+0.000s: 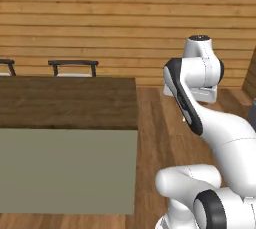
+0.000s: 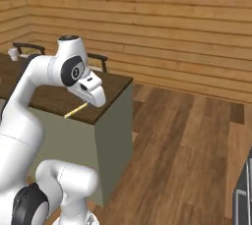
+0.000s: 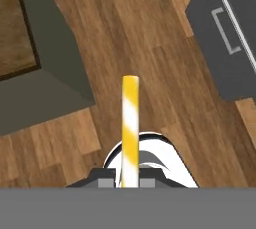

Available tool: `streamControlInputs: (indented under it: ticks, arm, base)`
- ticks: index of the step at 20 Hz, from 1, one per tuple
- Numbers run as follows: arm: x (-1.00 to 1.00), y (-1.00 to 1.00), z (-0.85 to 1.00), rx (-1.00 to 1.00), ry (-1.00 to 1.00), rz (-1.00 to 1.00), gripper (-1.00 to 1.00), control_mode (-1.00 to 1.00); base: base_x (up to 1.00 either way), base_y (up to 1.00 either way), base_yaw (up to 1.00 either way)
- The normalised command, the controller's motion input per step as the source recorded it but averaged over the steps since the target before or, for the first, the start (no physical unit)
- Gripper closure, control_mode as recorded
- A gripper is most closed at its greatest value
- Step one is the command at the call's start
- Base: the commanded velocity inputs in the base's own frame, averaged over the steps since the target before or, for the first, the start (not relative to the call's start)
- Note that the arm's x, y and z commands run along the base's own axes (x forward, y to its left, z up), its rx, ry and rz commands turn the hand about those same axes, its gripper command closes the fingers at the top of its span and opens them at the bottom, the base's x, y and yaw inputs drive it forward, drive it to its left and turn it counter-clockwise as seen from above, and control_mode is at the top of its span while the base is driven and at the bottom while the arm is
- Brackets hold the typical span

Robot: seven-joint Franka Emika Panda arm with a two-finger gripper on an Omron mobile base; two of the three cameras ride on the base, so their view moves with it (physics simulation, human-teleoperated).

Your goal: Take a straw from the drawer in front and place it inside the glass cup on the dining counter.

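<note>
Gripper: the gripper [image 3: 129, 182] is closed on the straw, its two dark finger tips pressed against the lower end from either side; in the right base view the hand [image 2: 91, 91] hangs over the near corner of the worktop.
Straw: the straw [image 3: 130, 128] runs straight up the hand view from between the finger tips, striped yellow and white (paler bands crossing it at a slant); in the right base view it sticks out below the hand [image 2: 75, 110] as a thin yellow stick, slanting down to the left over the dark plank top.
Worktop: the dining counter [image 1: 70, 104] is a dark brown plank slab on a sage-green base; its corner also shows at the upper left of the hand view [image 3: 20, 33].
Glass cup: a small whitish cup [image 2: 14, 54] stands on the far left end of the worktop, well apart from the straw.
Chairs: dark-framed chairs [image 1: 73, 67] stand behind the worktop, against the wooden wall.
Floor: wood planks [image 2: 187, 145] lie below the held straw.
Cabinet: a dark grey unit [image 3: 227, 33] with a handle sits at the upper right of the hand view.
</note>
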Motion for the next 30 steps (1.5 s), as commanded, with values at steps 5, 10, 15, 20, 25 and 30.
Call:
streamControlInputs:
  ticks: [5,10,15,20,25,30]
  arm:
    - [0.00,0.00,0.00,0.00,0.00,0.00,1.00,1.00]
    - [0.00,0.00,0.00,0.00,0.00,0.00,1.00,1.00]
    - [0.00,0.00,0.00,0.00,0.00,0.00,1.00,1.00]
    - [0.00,0.00,0.00,0.00,0.00,0.00,1.00,1.00]
    - [0.00,0.00,0.00,0.00,0.00,0.00,1.00,1.00]
    - [0.00,0.00,0.00,0.00,0.00,0.00,1.00,1.00]
  base:
    - [0.88,-1.00,0.00]
    - [1.00,-1.00,0.01]
    - [1.00,-0.55,0.00]
    - [1.00,-0.07,0.00]
    - [1.00,0.00,0.00]
    - [1.00,0.03,0.15]
